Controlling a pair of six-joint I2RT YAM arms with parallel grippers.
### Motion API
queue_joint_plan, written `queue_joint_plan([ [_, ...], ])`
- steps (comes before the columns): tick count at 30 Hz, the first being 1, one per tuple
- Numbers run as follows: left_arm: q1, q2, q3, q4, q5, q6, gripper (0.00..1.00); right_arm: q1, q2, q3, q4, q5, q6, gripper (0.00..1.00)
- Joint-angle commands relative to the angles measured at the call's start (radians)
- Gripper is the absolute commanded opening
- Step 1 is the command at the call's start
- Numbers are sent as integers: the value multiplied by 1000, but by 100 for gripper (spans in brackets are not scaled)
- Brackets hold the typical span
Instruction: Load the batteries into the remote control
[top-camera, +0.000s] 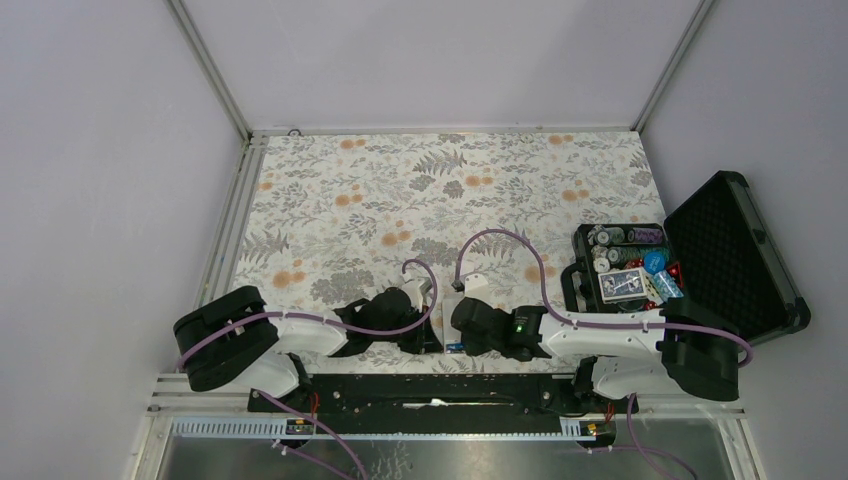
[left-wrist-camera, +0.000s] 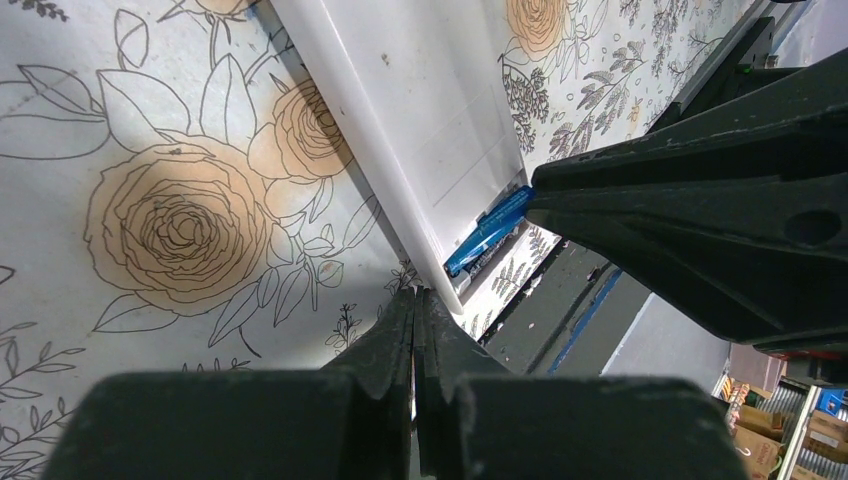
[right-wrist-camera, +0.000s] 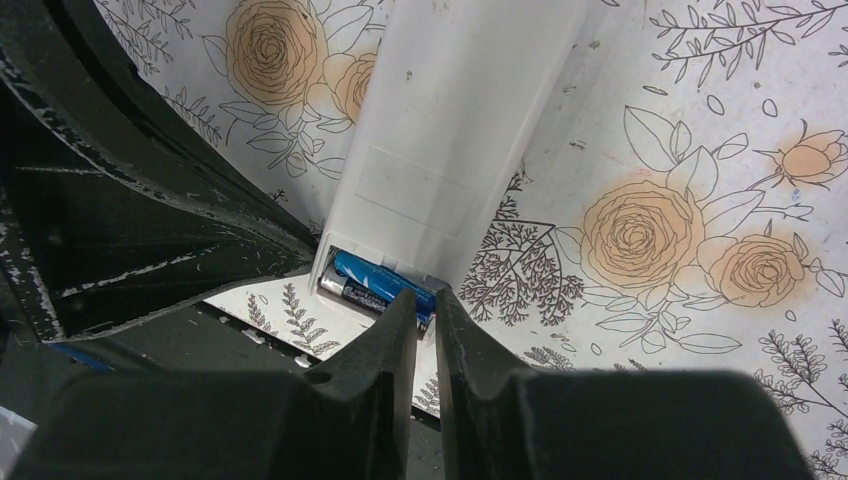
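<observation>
Floral tabletop (top-camera: 400, 190), grey walls around. Open black case (top-camera: 735, 250) at right edge. White remote control (right-wrist-camera: 460, 130) lies back-up near middle of near edge, between both arms. Left gripper (left-wrist-camera: 414, 300) fully closed, empty, tips at remote's near corner. Right gripper (right-wrist-camera: 425, 305) narrow, slim gap, tips at blue battery (right-wrist-camera: 375, 283) in remote's open compartment; pinching it or not, cannot tell.
</observation>
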Motion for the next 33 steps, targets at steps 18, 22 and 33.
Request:
queue_joint_plan([
  [18,-6,8,3,34,0,1,0,-7,61,2,39,-70,36,11],
  [22,-6,7,7,28,2,4,0,-6,97,22,-1,-73,28,6],
  [33,-6,7,20,14,3,9,0,1,239,91,-90,-106,-18,0],
])
